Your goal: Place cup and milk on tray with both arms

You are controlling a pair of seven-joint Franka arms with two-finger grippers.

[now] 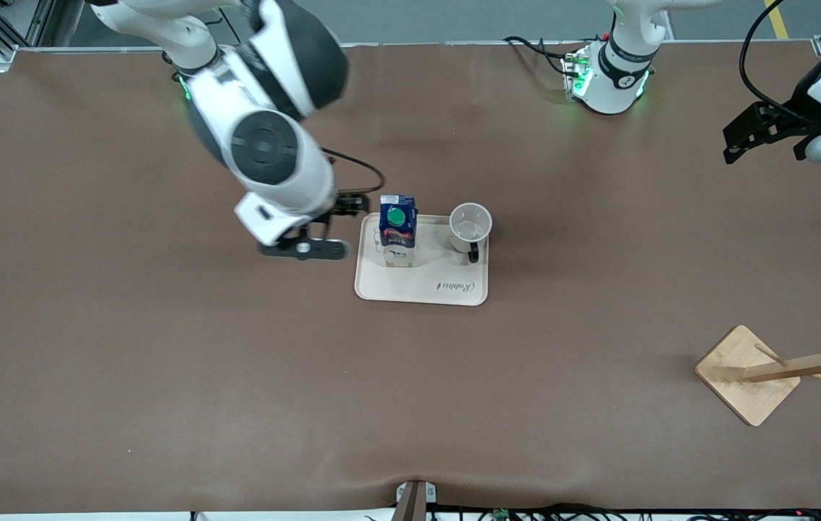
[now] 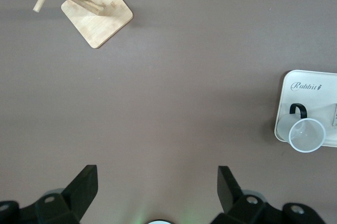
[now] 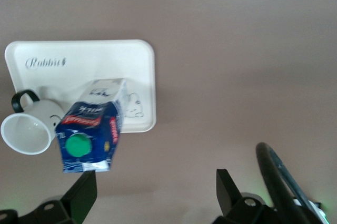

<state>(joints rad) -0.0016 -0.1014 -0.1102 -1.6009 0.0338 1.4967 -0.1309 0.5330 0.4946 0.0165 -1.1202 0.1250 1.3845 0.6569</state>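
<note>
The cream tray [image 1: 421,282] lies mid-table. The milk [image 1: 397,226] stands upright on it at the right arm's end, green cap up. The cup [image 1: 470,224] stands upright on the tray's corner toward the left arm's end, farther from the front camera, with its handle toward the camera. My right gripper [image 1: 352,205] is open and empty high above the table, off the tray's edge. Its wrist view shows its open jaws [image 3: 156,179], the milk [image 3: 89,129], cup [image 3: 29,129] and tray [image 3: 105,61]. My left gripper [image 1: 730,147] is open and empty at the left arm's end; its view [image 2: 156,174] shows the cup [image 2: 305,134] and tray [image 2: 310,98].
A wooden rack [image 1: 747,373] on a square base stands near the front camera at the left arm's end; it also shows in the left wrist view [image 2: 97,16]. A black cable [image 1: 363,168] loops off the right wrist. Brown tabletop surrounds the tray.
</note>
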